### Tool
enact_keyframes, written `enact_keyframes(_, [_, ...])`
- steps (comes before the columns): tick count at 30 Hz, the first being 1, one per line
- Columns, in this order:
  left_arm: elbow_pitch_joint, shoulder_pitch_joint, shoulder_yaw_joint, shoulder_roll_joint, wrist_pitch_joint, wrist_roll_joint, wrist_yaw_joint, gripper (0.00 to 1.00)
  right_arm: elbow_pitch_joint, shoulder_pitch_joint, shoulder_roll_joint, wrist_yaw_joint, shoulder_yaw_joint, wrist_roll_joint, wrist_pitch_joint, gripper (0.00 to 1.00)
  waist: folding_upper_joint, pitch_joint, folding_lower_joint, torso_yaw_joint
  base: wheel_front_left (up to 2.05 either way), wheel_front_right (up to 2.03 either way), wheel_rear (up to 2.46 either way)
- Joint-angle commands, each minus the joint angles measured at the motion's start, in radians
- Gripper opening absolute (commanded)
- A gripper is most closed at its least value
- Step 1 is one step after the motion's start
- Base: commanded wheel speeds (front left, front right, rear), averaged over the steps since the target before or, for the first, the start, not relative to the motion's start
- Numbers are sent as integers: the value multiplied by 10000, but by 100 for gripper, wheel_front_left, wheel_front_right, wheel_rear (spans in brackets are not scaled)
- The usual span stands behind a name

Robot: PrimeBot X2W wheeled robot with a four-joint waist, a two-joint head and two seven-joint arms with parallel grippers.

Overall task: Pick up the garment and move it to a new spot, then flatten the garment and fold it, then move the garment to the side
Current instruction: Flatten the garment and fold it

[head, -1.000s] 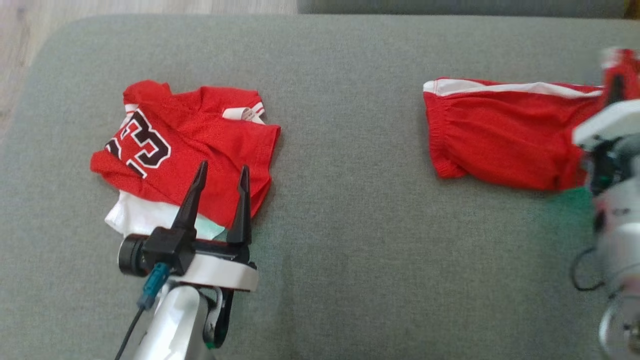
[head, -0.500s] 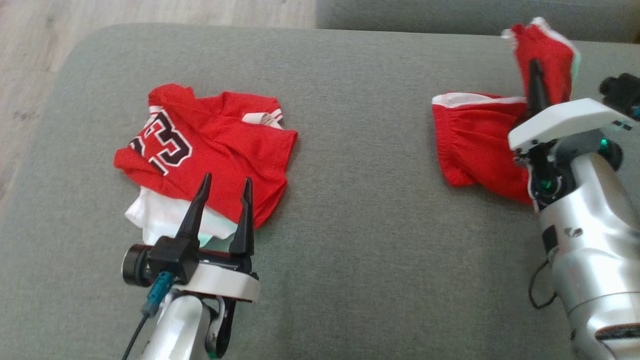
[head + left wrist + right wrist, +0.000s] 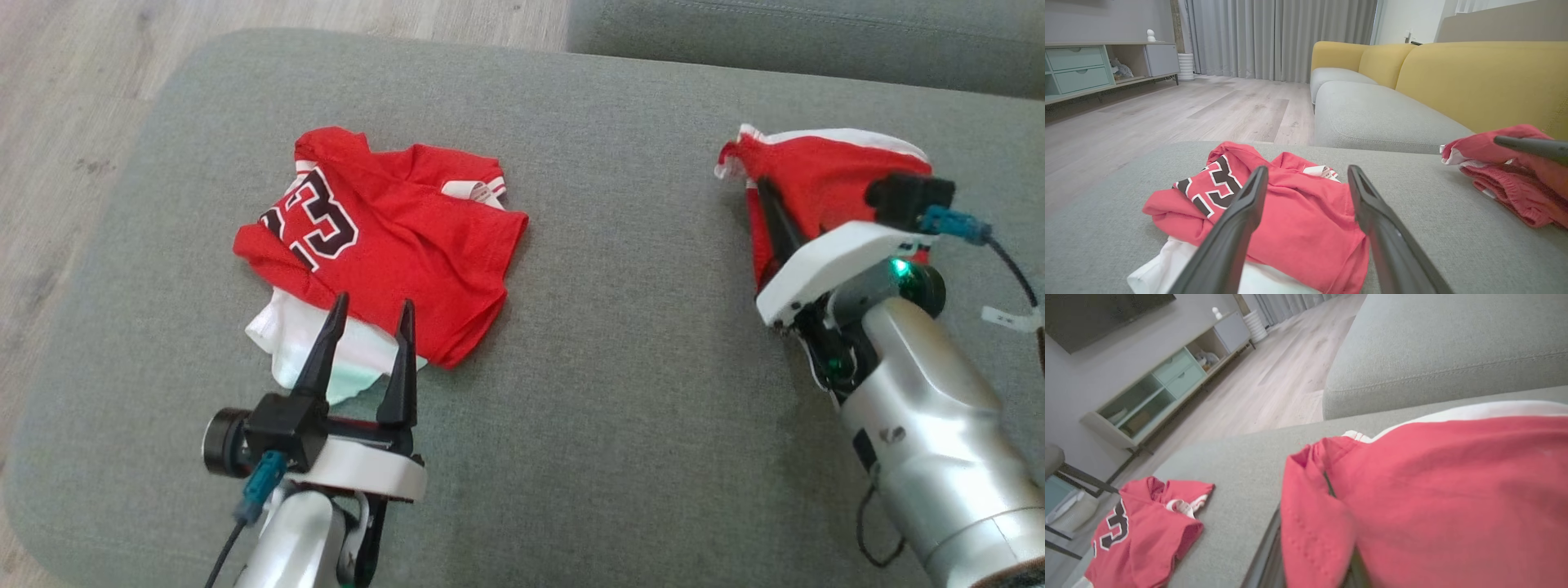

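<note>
Head view, from the left: the left gripper (image 3: 372, 300) hovers with fingers released and spread, empty, at the near edge of the red mesh jersey with a black number (image 3: 392, 237). The jersey lies over a white cloth (image 3: 286, 347) on the grey sofa cushion (image 3: 620, 343). Well apart to the right, the red shorts with a white side stripe (image 3: 816, 175), spread flat a second ago, are now doubled over. The right gripper (image 3: 763, 192), fingers clenched on what seems to be a hem, has swept it leftward. The fold looks nearly laid; release and the move aside remain.
</note>
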Motion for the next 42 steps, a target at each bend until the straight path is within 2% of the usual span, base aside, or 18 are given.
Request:
enact_keyframes(1, [-268, -90, 289, 87, -95, -14, 55, 100, -180, -61, -124, 67, 563, 76, 48, 0, 0, 4, 0, -4, 0, 0, 0])
enact_keyframes(6, [-268, -137, 242, 87, -95, -2, 59, 100, -13, 19, -452, 67, 1972, 136, 225, 0, 0, 51, 0, -97, 0, 0, 0])
enact_keyframes(7, [-276, -160, 239, 87, -95, 6, 54, 100, 14, 8, -511, 67, 2229, 158, 254, 31, 0, 58, 0, -145, 0, 0, 0])
enact_keyframes(8, [-275, -186, 234, 90, -95, 34, 36, 100, 37, 12, -539, 67, 2470, 241, 331, 100, 0, 55, 0, -193, 0, 0, 0])
enact_keyframes(11, [-263, -298, 275, 110, -95, 99, -2, 100, 0, -56, -716, 67, 3084, 397, 275, 100, 0, 25, 0, -396, 0, 0, 0])
enact_keyframes(20, [-361, -541, 555, 139, -95, 140, -28, 100, -625, -239, -1223, 67, 3250, 1375, -543, 100, 0, -360, 0, -1246, 0, 0, 0])
enact_keyframes(27, [-728, -638, 809, 126, -95, 145, -13, 100, -1402, -180, -1897, 67, 2392, 1806, -1362, 100, 0, -705, 0, -1952, 0, 0, 0])
enact_keyframes(31, [-945, -570, 989, 118, -95, 142, 23, 100, -1692, -22, -1972, 67, 1380, 1211, -1953, 100, 0, -797, 0, -2290, 0, 0, 0])
enact_keyframes(34, [-1105, -391, 1073, 108, -95, 109, 55, 100, -2043, 443, -1546, 67, 195, 436, -2116, 100, 0, -828, 0, -2463, 0, 0, 0])
enact_keyframes(36, [-1214, -186, 1102, 101, -95, 24, 86, 100, -2645, 976, -1043, 67, -914, -342, -2132, 100, 0, -829, 0, -2556, 0, 0, 0])
enact_keyframes(38, [-1311, 25, 1085, 95, -95, -40, 126, 100, -3457, 1793, -419, 67, -1901, -1516, -2136, 100, 0, -813, 0, -2579, 0, 0, 0])
enact_keyframes(39, [-1387, 226, 1004, 92, -95, -114, 173, 100, -4351, 2734, 318, 67, -2789, -2684, -2137, 100, 0, -810, 0, -2557, 0, 0, 0])
enact_keyframes(42, [-1501, 492, 920, 90, -95, -215, 300, 100, -5546, 4041, 975, 67, -3732, -3941, -2138, 100, 0, -802, 0, -2502, 0, 0, 0])
